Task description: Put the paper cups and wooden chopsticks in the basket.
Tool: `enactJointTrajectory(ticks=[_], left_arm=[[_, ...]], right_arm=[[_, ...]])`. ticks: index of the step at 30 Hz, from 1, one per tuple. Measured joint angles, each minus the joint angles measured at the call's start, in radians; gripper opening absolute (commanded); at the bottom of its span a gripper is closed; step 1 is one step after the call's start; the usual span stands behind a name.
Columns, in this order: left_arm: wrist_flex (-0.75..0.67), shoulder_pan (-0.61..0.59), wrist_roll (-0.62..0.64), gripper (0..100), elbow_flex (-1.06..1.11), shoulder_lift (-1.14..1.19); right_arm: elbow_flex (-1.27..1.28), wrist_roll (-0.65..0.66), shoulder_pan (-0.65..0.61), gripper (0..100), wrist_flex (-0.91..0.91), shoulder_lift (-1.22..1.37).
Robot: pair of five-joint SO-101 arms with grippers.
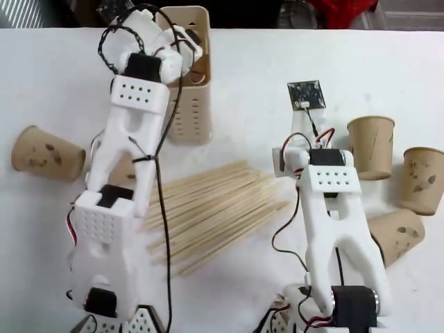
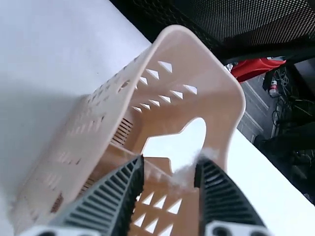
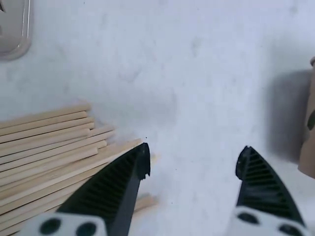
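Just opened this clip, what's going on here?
The left gripper hangs open over the basket. The right gripper, also open, is low beside the pile of chopsticks on the table. Three paper cups sit at the right and another cup lies at the left, all outside the basket.

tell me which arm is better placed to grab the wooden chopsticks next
Right, likely: its open right tool hangs just beside the pile of pale wooden chopsticks, while the left tool is at the beige perforated plastic basket.
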Motion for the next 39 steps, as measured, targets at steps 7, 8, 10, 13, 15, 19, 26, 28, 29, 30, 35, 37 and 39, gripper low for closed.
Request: enactJointTrajectory(ticks=[7, 8, 10, 13, 15, 19, 26, 28, 29, 30, 35, 37, 39], left_arm=[[-0.005, 0.006, 0.003, 2, -0.017, 0.041], [-0.005, 0.006, 0.003, 2, -0.017, 0.041], [-0.005, 0.008, 0.003, 2, -0.017, 0.041], [-0.005, 0.008, 0.003, 2, -0.017, 0.041], [0.005, 0.008, 0.003, 2, -0.018, 0.041], [0.094, 0.012, -0.11, 2, -0.058, 0.015], [0.442, 0.009, -0.436, 3, -0.18, 0.02], [0.514, 0.009, -0.537, 3, -0.233, 0.018], [0.537, 0.009, -0.583, 3, -0.256, 0.018], [0.555, 0.009, -0.629, 3, -0.281, 0.018], [0.577, 0.017, -0.855, 3, -0.466, 0.018], [0.577, 0.021, -0.875, 3, -0.555, 0.018], [0.577, 0.023, -0.888, 6, -0.66, 0.018]], right_arm=[[0.0, 0.0, 0.0, 28.3, 0.0, 0.0], [0.0, 0.0, 0.0, 28.3, 0.0, 0.0], [0.0, 0.0, 0.0, 28.3, 0.0, 0.0], [0.0, 0.0, 0.0, 28.3, 0.0, 0.0], [0.0, 0.0, 0.0, 28.3, 0.0, 0.0], [0.0, 0.0, 0.009, 28.3, 0.0, 0.0], [0.0, 0.0, 0.009, 28.3, 0.0, 0.0], [0.0, 0.0, 0.008, 28.3, 0.0, 0.0], [0.0, 0.0, 0.009, 28.3, 0.0, 0.0], [0.0, 0.0, 0.011, 28.3, 0.0, 0.0], [0.0, 0.0, 0.009, 28.3, 0.0, 0.0], [0.0, 0.0, 0.012, 28.3, 0.0, 0.0], [0.0, 0.0, 0.009, 28.3, 0.0, 0.0]])
